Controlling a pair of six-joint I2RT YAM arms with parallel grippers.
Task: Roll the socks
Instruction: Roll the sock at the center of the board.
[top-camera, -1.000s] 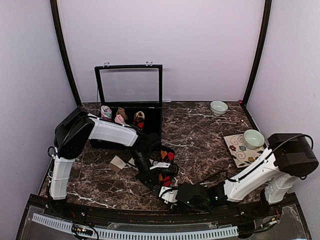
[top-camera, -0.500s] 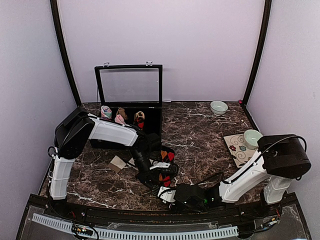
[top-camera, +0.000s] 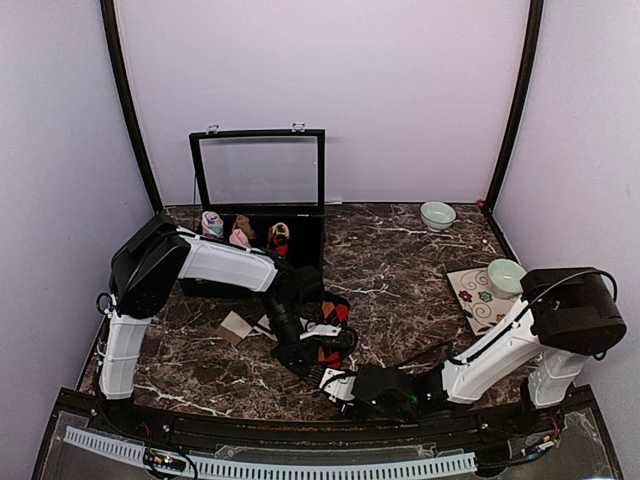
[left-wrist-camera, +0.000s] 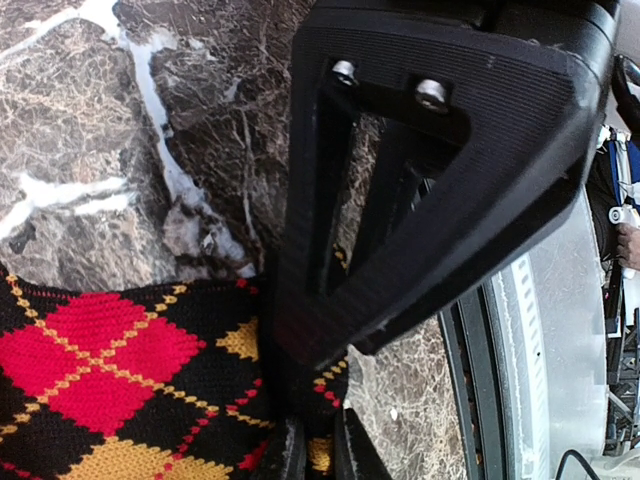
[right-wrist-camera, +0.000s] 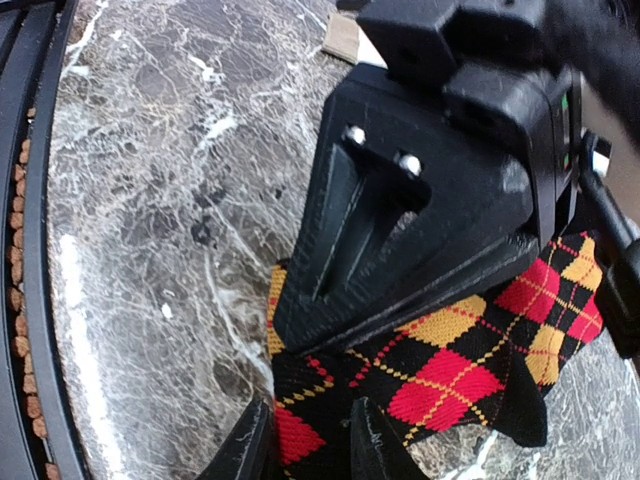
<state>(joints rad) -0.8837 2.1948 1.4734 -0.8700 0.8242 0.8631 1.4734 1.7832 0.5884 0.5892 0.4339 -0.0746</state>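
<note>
At near-centre of the surface (top-camera: 400, 270): left fingers (left-wrist-camera: 292, 458) almost closed, pinching an edge of the argyle sock (left-wrist-camera: 90, 370). Right fingers (right-wrist-camera: 372, 445) stand a slit apart, same sock between, beside the left's. Sock length runs away toward the open case (top-camera: 300, 240). Both arms low, right stretched along the near edge.

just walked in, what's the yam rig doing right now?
Both arms are on the black argyle sock, near the front edge of the marble table. The left gripper is pinched on the sock's edge. The right gripper comes in from the near side with its fingers straddling the same sock; whether they are clamped is unclear. The sock lies largely spread out, and no roll shows yet.
</note>
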